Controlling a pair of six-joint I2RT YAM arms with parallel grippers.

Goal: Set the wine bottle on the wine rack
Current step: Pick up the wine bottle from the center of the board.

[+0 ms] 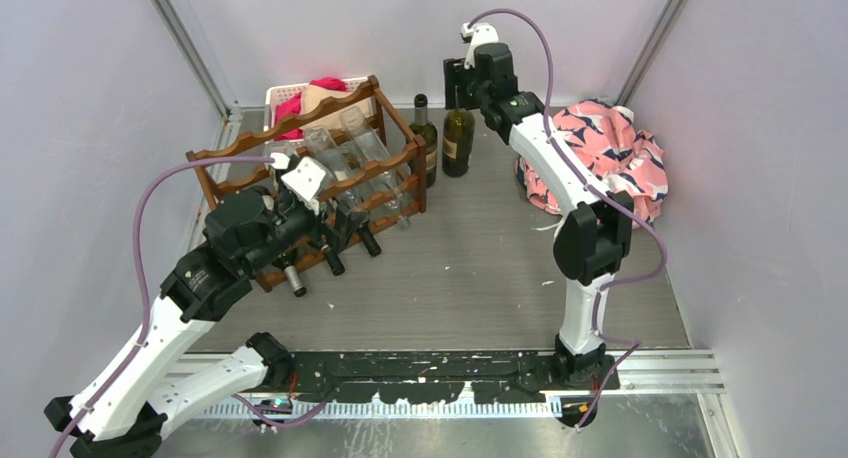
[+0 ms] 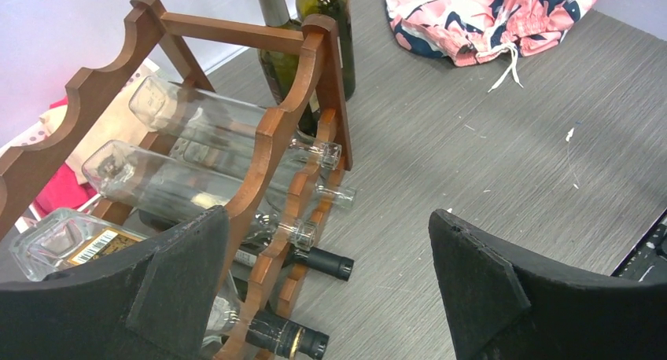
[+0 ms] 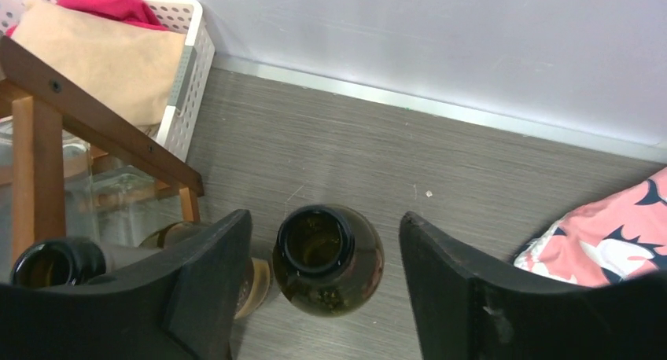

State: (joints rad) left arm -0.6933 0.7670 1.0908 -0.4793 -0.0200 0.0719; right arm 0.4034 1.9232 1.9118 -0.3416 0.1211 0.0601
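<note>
One barcode label (image 2: pixel 93 246), clear bottle (image 2: pixel 46 236) in wine rack (image 2: pixel 271 134)

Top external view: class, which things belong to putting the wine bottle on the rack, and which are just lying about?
Belongs to the job:
wine rack
upright wine bottle below the open right gripper

Lying about, for now:
white basket
pink floral cloth
second upright bottle
clear bottles already racked

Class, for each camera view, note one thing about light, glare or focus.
Top external: soft even light on the wine rack, no hard shadows. Left wrist: highlights on the clear bottles; fingers of the left gripper featureless black. Right wrist: mouth of the wine bottle sharp, inside dark.
</note>
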